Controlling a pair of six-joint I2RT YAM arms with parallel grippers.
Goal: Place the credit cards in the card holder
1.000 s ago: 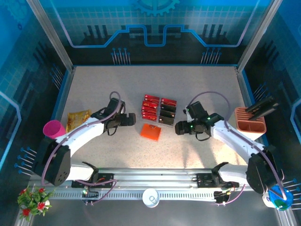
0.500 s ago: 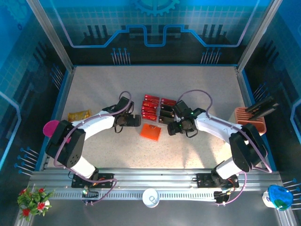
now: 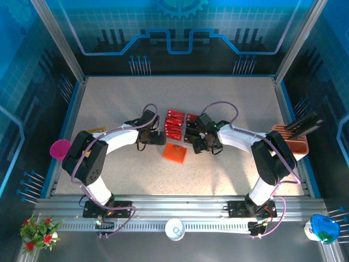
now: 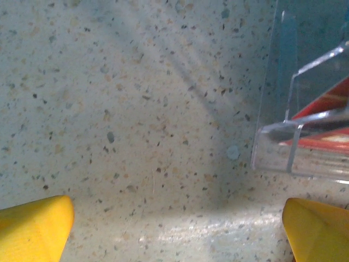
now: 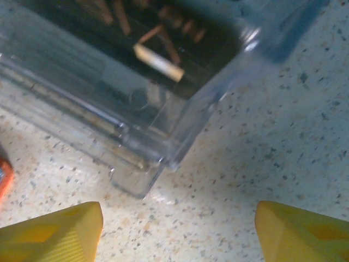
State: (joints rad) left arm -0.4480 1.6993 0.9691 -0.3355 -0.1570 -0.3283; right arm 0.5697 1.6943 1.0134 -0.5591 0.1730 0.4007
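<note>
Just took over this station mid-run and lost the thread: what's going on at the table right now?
Both arms reach in on the clear tray of credit cards mid-table. The left gripper is open beside the tray's left side, where the red ones sit. The right gripper is open at its near right corner, by the dark ones. Neither holds a card. The card holder lies flat on the table just in front of the tray, with no card visibly in it.

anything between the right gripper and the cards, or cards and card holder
Yes: the wall of the clear tray, whose corner lies just ahead of the right gripper with its jaws open; the dark cards sit behind that wall. Between tray and card holder the top view shows bare table.
</note>
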